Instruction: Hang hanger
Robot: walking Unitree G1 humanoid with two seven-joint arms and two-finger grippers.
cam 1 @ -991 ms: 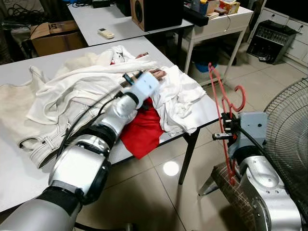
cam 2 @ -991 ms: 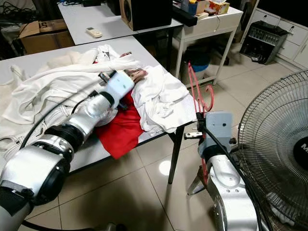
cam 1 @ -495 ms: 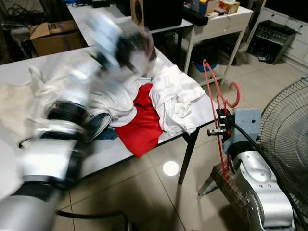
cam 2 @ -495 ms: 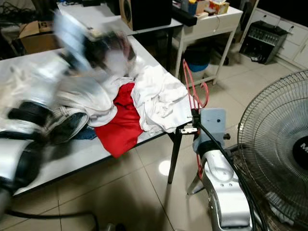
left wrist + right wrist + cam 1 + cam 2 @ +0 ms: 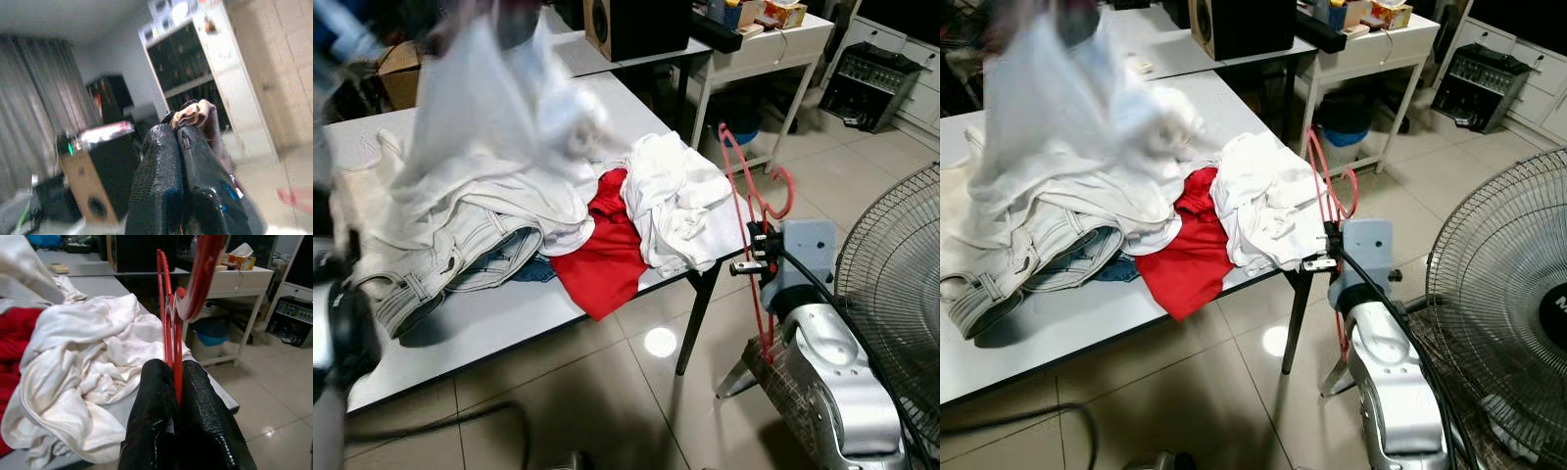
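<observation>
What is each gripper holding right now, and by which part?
The right gripper pinches the red wire hanger by its thin wires. The left gripper grips a fold of tan-and-brown patterned cloth, lifted above the table.

A table (image 5: 509,323) spans the left and middle of the scene, with a heap of clothes (image 5: 558,211) on it. A lifted garment (image 5: 489,108) hangs above the heap's far left part. Just off the table's right edge stands the hanger (image 5: 754,211), clamped in the right gripper (image 5: 756,253). A fan (image 5: 896,304) is at the near right. A speaker (image 5: 636,24) sits on a far table
</observation>
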